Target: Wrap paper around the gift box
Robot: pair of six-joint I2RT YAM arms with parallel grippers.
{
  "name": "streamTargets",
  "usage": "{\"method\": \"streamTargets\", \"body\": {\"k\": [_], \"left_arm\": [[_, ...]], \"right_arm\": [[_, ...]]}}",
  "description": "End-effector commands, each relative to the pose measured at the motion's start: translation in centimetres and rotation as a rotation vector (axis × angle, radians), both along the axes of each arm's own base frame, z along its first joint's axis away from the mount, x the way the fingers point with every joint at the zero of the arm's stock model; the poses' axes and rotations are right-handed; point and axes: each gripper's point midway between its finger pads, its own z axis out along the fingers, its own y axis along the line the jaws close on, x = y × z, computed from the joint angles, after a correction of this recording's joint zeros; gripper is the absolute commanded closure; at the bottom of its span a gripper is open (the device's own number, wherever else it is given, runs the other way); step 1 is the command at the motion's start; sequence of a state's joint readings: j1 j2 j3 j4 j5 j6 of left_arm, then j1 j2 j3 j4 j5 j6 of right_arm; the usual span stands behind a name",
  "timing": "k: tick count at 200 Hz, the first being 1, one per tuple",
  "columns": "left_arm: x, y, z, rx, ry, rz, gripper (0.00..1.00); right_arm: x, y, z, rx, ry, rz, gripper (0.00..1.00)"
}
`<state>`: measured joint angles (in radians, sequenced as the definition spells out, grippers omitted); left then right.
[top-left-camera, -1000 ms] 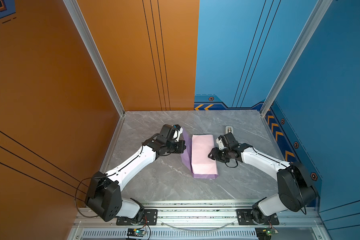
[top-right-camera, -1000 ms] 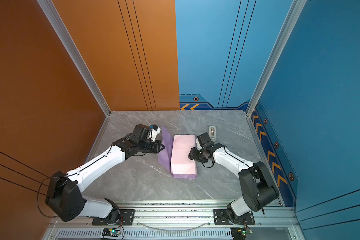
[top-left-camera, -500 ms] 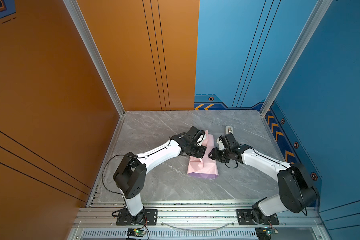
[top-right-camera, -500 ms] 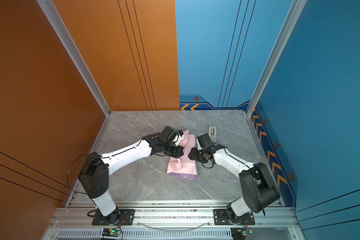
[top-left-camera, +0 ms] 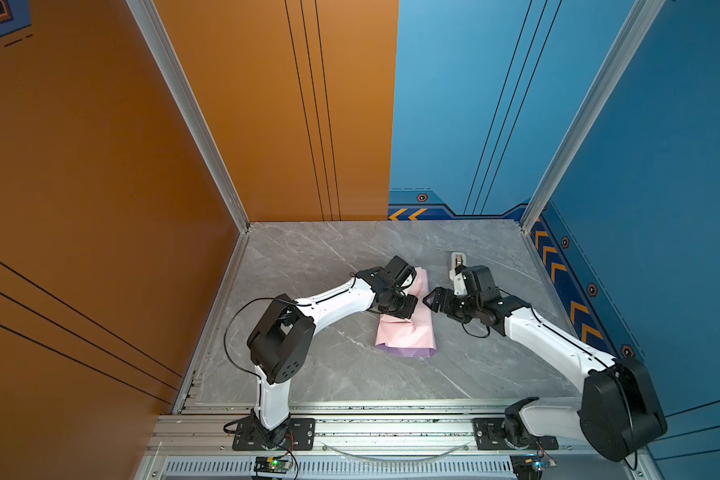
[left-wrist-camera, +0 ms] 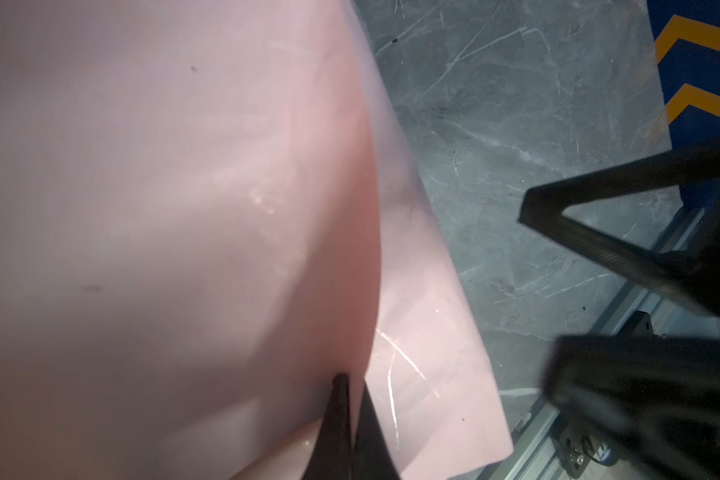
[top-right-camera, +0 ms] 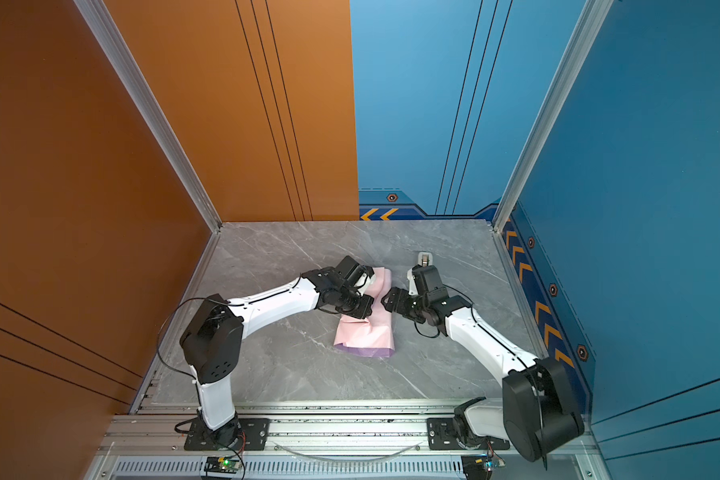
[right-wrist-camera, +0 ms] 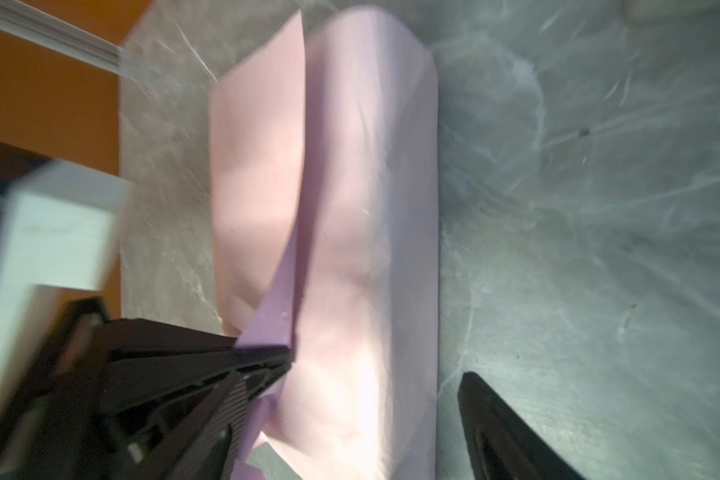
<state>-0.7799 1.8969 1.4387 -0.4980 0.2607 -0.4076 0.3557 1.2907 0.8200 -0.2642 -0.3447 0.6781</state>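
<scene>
Finding: the paper [top-left-camera: 406, 332] lies near the middle of the table [top-left-camera: 308, 374], folded pink side out into a loose bundle. The gift box is not in sight and is judged to be inside it. The sheet looks light, thin and easily creased, likely to spring open if let go. It is best pinched at a free edge and kept taut, not squeezed across the bulge. The left gripper [top-left-camera: 406, 312] is clenched on a fold of paper over the top of the bundle, its arm reaching in from the front left with raised elbow and wrist pitched down. The right gripper [top-left-camera: 428, 300] stands released beside the bundle. In the right wrist view a lilac flap lies against one of its fingers [right-wrist-camera: 208, 374]. Its arm stretches low from the front right corner.
</scene>
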Motion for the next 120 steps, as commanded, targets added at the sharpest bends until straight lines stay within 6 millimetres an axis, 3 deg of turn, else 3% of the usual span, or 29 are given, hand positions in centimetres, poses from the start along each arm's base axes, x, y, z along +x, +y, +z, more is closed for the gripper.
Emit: {"method": "streamTargets", "body": {"k": [1, 72, 120], "left_arm": [[-0.1, 0.1, -0.6, 0.040, 0.011, -0.011, 0.94], [-0.2, 0.3, -1.1, 0.060, 0.013, -0.016, 0.93], [-0.4, 0.3, -1.4, 0.075, 0.020, -0.028, 0.90]], "right_arm": [[0.5, -0.1, 0.4, 0.016, -0.003, -0.006, 0.11], [3.8, 2.0, -0.6, 0.008, 0.060, 0.034, 0.10], [5.0, 2.0, -2.3, -0.033, 0.107, 0.021, 0.10]]}}
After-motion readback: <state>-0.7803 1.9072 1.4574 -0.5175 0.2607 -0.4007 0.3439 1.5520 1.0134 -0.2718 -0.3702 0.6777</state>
